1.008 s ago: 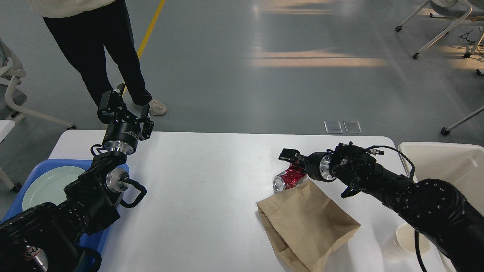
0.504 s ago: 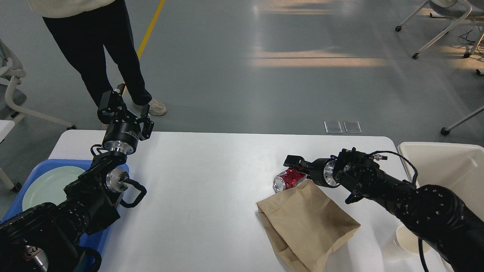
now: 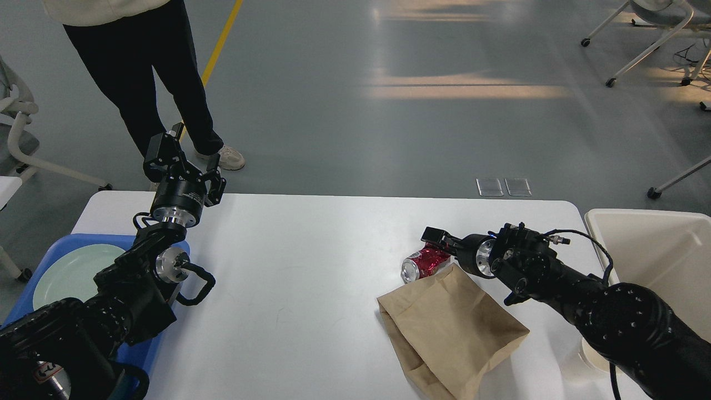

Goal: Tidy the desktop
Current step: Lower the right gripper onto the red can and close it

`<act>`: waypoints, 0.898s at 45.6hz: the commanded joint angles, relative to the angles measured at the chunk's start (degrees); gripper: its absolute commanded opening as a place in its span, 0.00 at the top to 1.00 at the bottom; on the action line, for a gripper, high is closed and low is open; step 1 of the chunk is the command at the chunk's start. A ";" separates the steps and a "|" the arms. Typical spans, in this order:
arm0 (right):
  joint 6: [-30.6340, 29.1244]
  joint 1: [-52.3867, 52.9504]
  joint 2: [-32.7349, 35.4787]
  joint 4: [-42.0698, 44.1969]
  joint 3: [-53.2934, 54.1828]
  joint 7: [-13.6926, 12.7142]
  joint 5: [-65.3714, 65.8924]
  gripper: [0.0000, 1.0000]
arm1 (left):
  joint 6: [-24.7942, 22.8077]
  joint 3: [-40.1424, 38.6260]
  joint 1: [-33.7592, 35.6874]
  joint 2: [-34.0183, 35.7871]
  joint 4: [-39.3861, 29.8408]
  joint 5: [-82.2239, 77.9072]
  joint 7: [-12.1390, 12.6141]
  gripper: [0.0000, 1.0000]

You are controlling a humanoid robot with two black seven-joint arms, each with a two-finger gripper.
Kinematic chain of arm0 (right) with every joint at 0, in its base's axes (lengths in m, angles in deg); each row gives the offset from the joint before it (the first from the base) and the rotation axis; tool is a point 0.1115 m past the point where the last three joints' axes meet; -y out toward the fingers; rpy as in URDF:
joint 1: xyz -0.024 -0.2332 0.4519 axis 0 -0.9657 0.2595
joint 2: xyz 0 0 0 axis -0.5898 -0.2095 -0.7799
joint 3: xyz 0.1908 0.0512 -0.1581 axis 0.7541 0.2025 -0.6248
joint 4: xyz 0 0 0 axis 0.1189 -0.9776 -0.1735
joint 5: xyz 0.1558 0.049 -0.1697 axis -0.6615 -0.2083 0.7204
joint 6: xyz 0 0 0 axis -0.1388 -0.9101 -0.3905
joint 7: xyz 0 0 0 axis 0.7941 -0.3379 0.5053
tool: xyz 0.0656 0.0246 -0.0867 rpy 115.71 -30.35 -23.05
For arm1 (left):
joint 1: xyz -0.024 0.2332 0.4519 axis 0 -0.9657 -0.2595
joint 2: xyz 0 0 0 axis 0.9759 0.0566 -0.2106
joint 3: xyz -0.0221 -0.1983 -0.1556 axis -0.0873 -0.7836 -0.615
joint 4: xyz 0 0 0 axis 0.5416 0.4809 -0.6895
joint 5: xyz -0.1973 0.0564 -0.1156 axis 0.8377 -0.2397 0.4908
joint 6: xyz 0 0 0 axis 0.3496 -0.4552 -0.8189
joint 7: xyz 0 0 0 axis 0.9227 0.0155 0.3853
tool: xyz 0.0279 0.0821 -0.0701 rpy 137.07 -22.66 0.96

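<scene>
The white desktop [image 3: 311, 266] fills the lower half of the head view. A crushed red can [image 3: 423, 263] lies on its side right of the middle, touching the top corner of a flat brown paper bag [image 3: 450, 322]. My right gripper [image 3: 436, 240] reaches in from the right, low over the can's far end. Its fingers are dark and seen from the side, and I cannot tell whether they grip the can. My left gripper [image 3: 186, 166] is raised above the desktop's far left edge, open and empty.
A blue tray [image 3: 50, 255] holding a pale green plate [image 3: 72, 272] sits at the left edge under my left arm. A cream bin [image 3: 661, 250] stands off the right edge. A paper cup [image 3: 589, 355] is partly hidden by my right arm. A person [image 3: 150, 72] stands beyond the far left corner.
My right gripper has moved down and slightly right, closer onto the can. The can, the bag and my left arm have not moved.
</scene>
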 commanded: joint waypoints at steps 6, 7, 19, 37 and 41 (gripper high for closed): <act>1.50 -0.69 -1.26 0.00 0.15 0.12 -0.36 0.01 | 0.00 0.00 0.01 0.00 0.00 0.00 0.00 0.03; 1.50 -0.69 -1.43 0.00 0.24 0.20 -0.36 0.01 | 0.00 0.00 0.01 0.00 0.00 0.00 0.00 0.03; 1.50 -1.13 -2.67 0.00 0.33 0.20 -0.45 0.06 | 0.00 0.00 0.01 0.00 0.00 0.00 0.00 0.03; 1.59 -2.54 -4.77 1.84 0.33 0.12 -0.28 0.06 | 0.00 0.00 0.01 0.00 0.00 0.00 0.00 0.03; 1.59 -2.54 -5.22 1.84 0.41 0.12 -0.10 0.06 | 0.00 0.00 0.01 0.00 0.00 0.00 0.00 0.03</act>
